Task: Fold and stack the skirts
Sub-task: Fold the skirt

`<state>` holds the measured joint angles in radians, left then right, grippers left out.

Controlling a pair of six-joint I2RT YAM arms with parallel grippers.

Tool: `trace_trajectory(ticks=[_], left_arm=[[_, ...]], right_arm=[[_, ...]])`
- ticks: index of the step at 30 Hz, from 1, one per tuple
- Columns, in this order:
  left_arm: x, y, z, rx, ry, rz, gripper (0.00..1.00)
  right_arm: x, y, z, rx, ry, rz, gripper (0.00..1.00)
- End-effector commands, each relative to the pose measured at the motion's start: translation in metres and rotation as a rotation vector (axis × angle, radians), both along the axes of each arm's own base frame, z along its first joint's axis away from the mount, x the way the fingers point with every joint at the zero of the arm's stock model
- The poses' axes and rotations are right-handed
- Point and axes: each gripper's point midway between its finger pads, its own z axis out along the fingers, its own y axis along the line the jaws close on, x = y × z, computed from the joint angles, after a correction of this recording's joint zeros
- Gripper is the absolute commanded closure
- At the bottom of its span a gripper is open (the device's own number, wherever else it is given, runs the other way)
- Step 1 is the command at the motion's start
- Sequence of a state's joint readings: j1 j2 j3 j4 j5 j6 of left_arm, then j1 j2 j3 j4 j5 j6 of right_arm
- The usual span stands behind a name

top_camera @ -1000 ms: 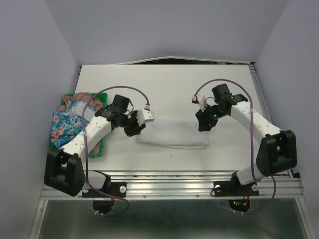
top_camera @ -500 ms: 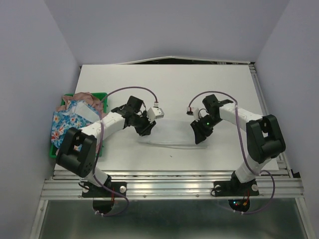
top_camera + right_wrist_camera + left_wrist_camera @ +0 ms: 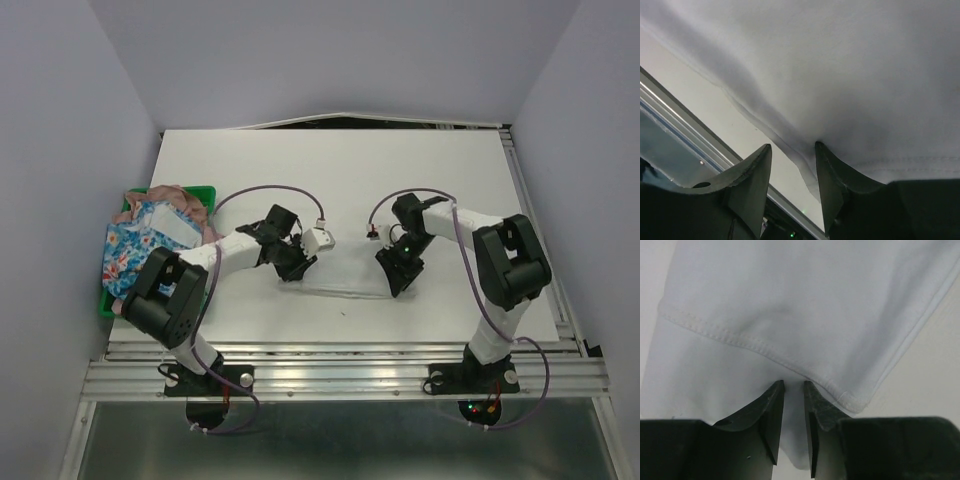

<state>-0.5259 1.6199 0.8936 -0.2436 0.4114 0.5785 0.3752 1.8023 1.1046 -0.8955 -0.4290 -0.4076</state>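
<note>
The plain white skirt (image 3: 340,278) lies as a folded rectangle near the table's front, between my two grippers. My left gripper (image 3: 298,266) is at its left end; in the left wrist view a fold of the white skirt (image 3: 790,300) fills the narrow gap of the left gripper (image 3: 793,387). My right gripper (image 3: 397,275) is at the right end. In the right wrist view the white skirt (image 3: 850,65) lies under one finger of the right gripper (image 3: 792,150), its hem lies in the gap, and the other finger stands clear. The blue flowered skirt (image 3: 125,250) and the pink skirt (image 3: 160,192) lie at the left.
A green tray (image 3: 205,190) at the table's left edge holds the blue and pink skirts, which spill over its rim. The metal rail (image 3: 685,115) of the table's front edge runs close below the right gripper.
Both grippers have come down from above the white skirt onto its near corners, and the skirt lies in about the same folded rectangle as before. The left jaws have narrowed.
</note>
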Motion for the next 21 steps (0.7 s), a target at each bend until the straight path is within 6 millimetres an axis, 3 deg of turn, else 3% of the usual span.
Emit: trace_trajectory(ticks=[1,3,4,5,7,8,10,11,13,15,16,17,19,21], left_arm=[[-0.036,-0.001,0.006,0.038,-0.047,-0.147,0.65],[-0.059,-0.011,0.005,0.039,-0.040,-0.233,0.65],[-0.068,-0.016,0.006,0.038,-0.041,-0.266,0.65],[-0.076,-0.021,0.008,0.037,-0.045,-0.294,0.65],[-0.102,-0.044,0.013,0.029,-0.053,-0.395,0.65],[-0.105,-0.058,0.021,0.007,-0.068,-0.415,0.65],[-0.122,-0.081,0.032,-0.042,-0.033,-0.438,0.63],[-0.119,-0.096,0.049,-0.086,-0.044,-0.438,0.63],[-0.121,-0.110,0.069,-0.144,-0.026,-0.421,0.61],[-0.109,-0.117,0.096,-0.169,-0.090,-0.399,0.60],[-0.104,-0.117,0.105,-0.175,-0.120,-0.392,0.60],[-0.096,-0.113,0.118,-0.178,-0.182,-0.368,0.58],[-0.089,-0.103,0.127,-0.163,-0.228,-0.354,0.57],[-0.081,-0.087,0.118,-0.087,-0.276,-0.345,0.56]], right_arm=[[0.086,-0.012,-0.026,-0.154,-0.233,0.001,0.52],[0.110,-0.009,-0.033,-0.180,-0.251,0.005,0.52],[0.138,-0.001,-0.020,-0.168,-0.314,0.000,0.52],[0.149,-0.002,-0.028,-0.194,-0.317,0.010,0.52],[0.176,0.003,-0.022,-0.206,-0.364,0.004,0.51],[0.205,0.010,-0.005,-0.204,-0.443,-0.006,0.50],[0.229,0.016,-0.003,-0.203,-0.484,-0.012,0.48],[0.242,0.019,0.006,-0.203,-0.521,-0.019,0.48],[0.271,0.028,0.039,-0.173,-0.631,-0.026,0.44],[0.281,0.027,0.059,-0.170,-0.705,-0.012,0.40],[0.283,0.027,0.080,-0.156,-0.751,-0.023,0.40],[0.283,0.028,0.085,-0.144,-0.771,-0.033,0.39],[0.271,0.031,0.107,-0.100,-0.778,-0.036,0.36],[0.250,0.042,0.110,-0.019,-0.712,-0.039,0.34]])
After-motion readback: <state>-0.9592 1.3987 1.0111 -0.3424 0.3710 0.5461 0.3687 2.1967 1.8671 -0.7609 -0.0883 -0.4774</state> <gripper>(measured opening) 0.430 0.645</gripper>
